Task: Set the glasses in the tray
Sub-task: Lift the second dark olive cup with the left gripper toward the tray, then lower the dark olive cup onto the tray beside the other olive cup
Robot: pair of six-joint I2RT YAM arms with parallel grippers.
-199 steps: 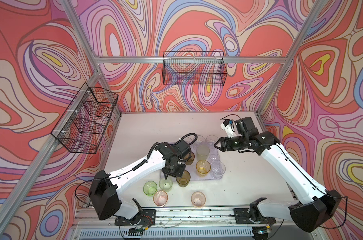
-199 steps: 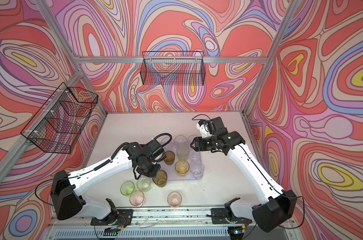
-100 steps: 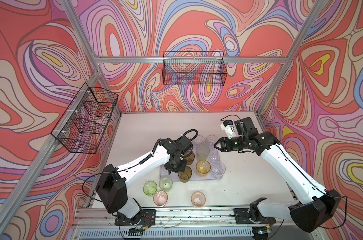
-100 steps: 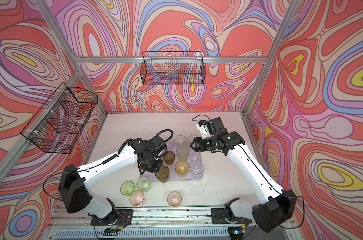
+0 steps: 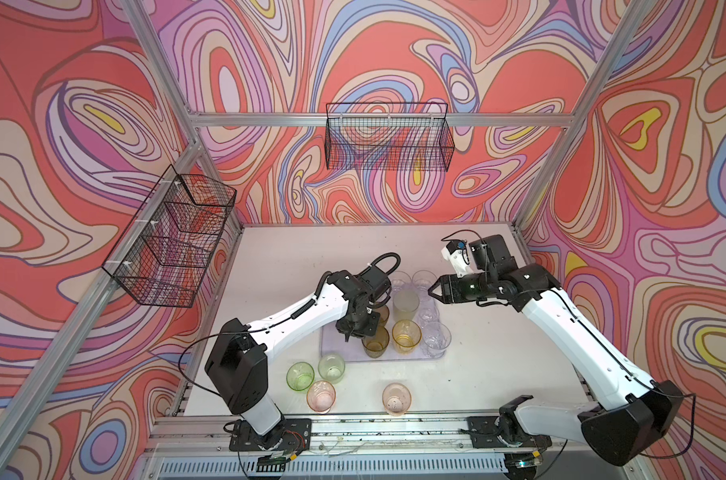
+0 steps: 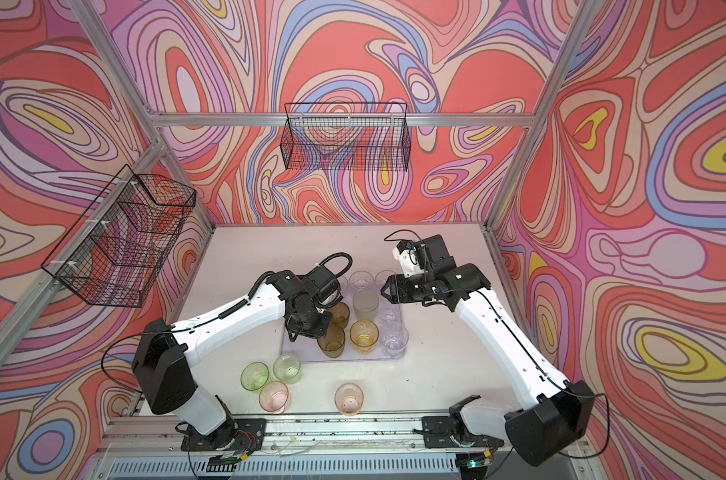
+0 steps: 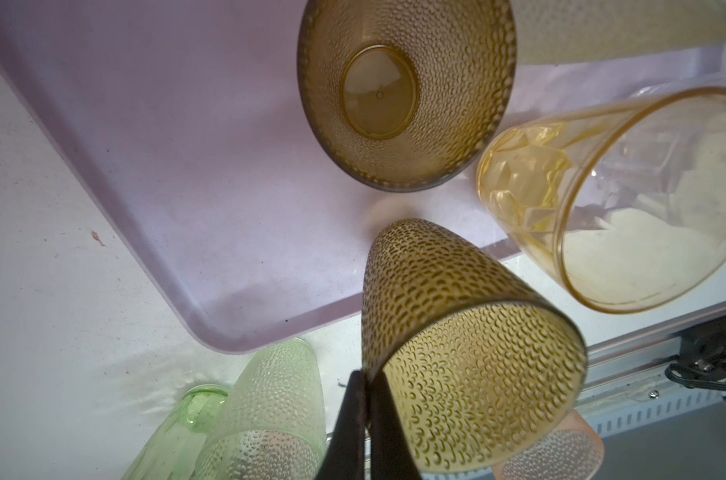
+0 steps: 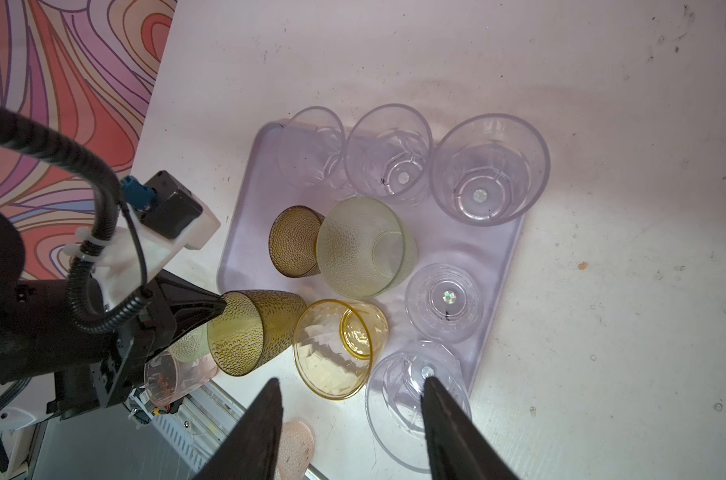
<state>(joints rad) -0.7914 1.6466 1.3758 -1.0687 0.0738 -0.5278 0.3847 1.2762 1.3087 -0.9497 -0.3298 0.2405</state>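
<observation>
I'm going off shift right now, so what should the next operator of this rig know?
Left gripper: shut on the rim of the olive-brown glass, which hangs tilted over the near edge of the tray; not yet released.
Right gripper: open, empty, above the tray's far right side.
Done: eight glasses stand in the tray, among them the amber glass.
Left: set the held glass down, then bring in the two green glasses and two pink glasses from the table.
</observation>
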